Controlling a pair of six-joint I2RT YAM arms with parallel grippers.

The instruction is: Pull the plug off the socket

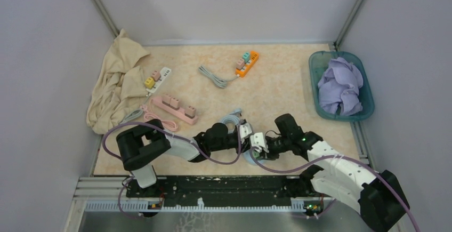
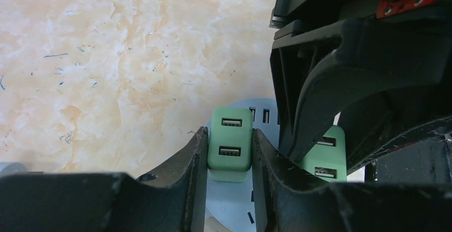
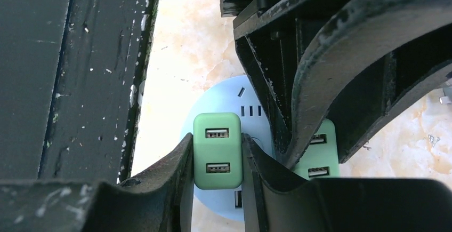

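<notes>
A round pale-blue socket [image 1: 248, 159] lies on the table near the front edge, between the two arms. Two green plugs with USB ports stand on it side by side. My left gripper [image 2: 229, 152] is shut on one green plug [image 2: 229, 144], its fingers pressed on the plug's two sides; the other green plug [image 2: 326, 160] shows behind the right arm's fingers. My right gripper [image 3: 217, 160] is shut on its own green plug [image 3: 217, 157] over the socket [image 3: 226, 200]. Both plugs' bases sit against the socket face.
Farther back lie an orange power strip [image 1: 248, 64], a pink strip [image 1: 175, 108] and a white strip [image 1: 158, 78], each with plugs in it. A beige cloth [image 1: 114, 88] is at the left, a teal basket [image 1: 368, 104] with a purple cloth at the right. The black base rail [image 3: 69, 72] runs close by.
</notes>
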